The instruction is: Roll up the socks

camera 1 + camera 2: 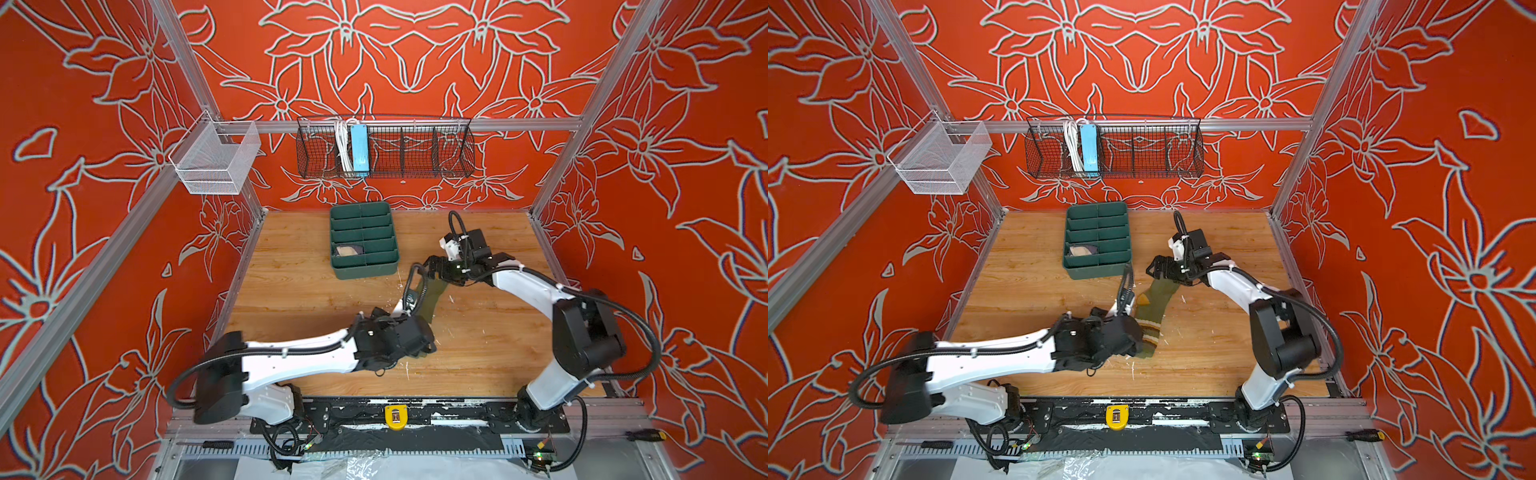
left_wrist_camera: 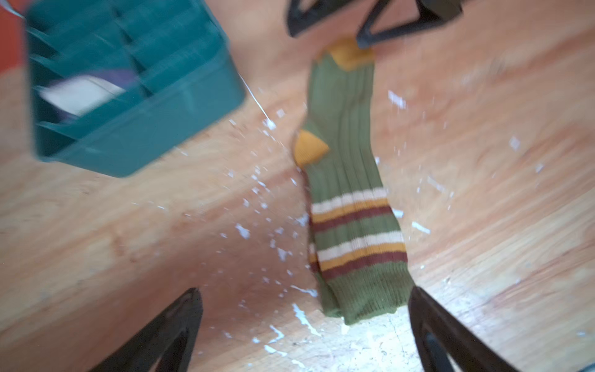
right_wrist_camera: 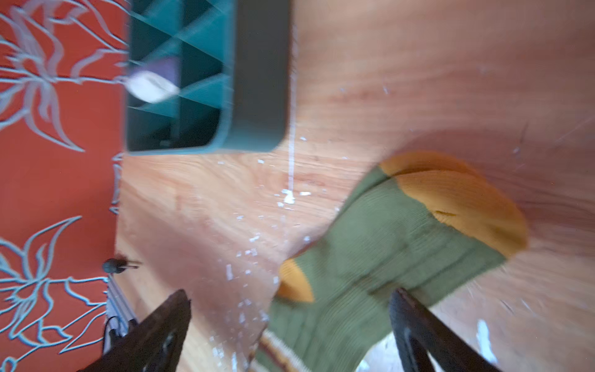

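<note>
**Olive sock flat on the table, both pincers wide open**

We find the olive green sock (image 1: pixel 1152 309) lying unrolled on the wooden table (image 1: pixel 1225 353), near its middle. The mustard toe points toward the back wall, right of the green divided tray (image 1: pixel 1096 272), and the striped cuff toward the robot's base.

The left gripper (image 2: pixel 306 291) stands at the cuff end with its jaws spread wide and holding nothing. In the left wrist view the cuff sits between its fingers, close against one of them; we cannot tell whether it touches.

The right gripper (image 3: pixel 289 292) stands at the toe end, also fully spread and empty. One finger (image 2: pixel 363 42) overlaps the mustard toe in the left wrist view; contact is unclear.

The purple sock (image 1: pixel 349 250) sits bundled in a left-hand compartment near the tray's front, cream showing on top. White flecks dot the wood beside the olive sock.
</note>
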{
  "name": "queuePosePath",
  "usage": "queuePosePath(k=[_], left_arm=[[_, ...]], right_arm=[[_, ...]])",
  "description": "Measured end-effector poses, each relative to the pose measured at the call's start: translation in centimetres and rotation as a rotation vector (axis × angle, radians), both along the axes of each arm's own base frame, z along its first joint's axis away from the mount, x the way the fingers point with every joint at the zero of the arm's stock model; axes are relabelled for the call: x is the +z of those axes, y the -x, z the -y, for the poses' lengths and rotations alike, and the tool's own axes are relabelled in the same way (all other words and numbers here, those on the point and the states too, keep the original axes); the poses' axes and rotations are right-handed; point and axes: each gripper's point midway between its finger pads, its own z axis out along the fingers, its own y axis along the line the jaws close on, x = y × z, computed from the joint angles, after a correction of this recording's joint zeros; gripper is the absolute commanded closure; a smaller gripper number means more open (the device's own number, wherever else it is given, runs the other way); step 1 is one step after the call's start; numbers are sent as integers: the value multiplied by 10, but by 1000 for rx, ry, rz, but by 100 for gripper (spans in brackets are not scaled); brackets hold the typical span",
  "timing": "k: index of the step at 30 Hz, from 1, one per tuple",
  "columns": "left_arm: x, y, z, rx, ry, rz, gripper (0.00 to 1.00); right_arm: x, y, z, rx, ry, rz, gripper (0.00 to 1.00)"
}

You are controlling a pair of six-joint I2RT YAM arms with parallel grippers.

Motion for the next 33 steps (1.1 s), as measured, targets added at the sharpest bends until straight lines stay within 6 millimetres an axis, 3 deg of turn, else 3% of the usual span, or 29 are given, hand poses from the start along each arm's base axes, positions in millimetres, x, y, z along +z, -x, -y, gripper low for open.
queuePosePath(k=[2, 5, 11, 14, 18, 21, 24, 30, 33], left_arm=[[19, 0, -17, 26, 50, 43, 3], [33, 1, -40, 55, 111, 73, 6], [49, 0, -78, 93, 227, 87, 15], [56, -3, -88, 100, 266, 88, 15], [52, -8, -92, 95, 270, 54, 15], [46, -15, -93, 100, 264, 19, 15], [42, -18, -91, 89, 263, -6, 15], [38, -18, -84, 60, 275, -34, 14], [35, -20, -82, 58, 273, -45, 14]], right_arm=[[25, 9, 3, 0, -17, 56, 2], [32, 35, 6, 13, -12, 73, 2], [-11, 114, -11, 115, 60, -43, 2], [-27, 141, -25, 168, 90, -85, 2], [-43, 161, -47, 221, 117, -115, 2], [-65, 164, -56, 231, 175, -142, 2], [-77, 151, -52, 190, 244, -127, 2], [-49, 85, -72, 142, 277, -10, 2], [-52, 66, -81, 144, 297, 11, 2]])
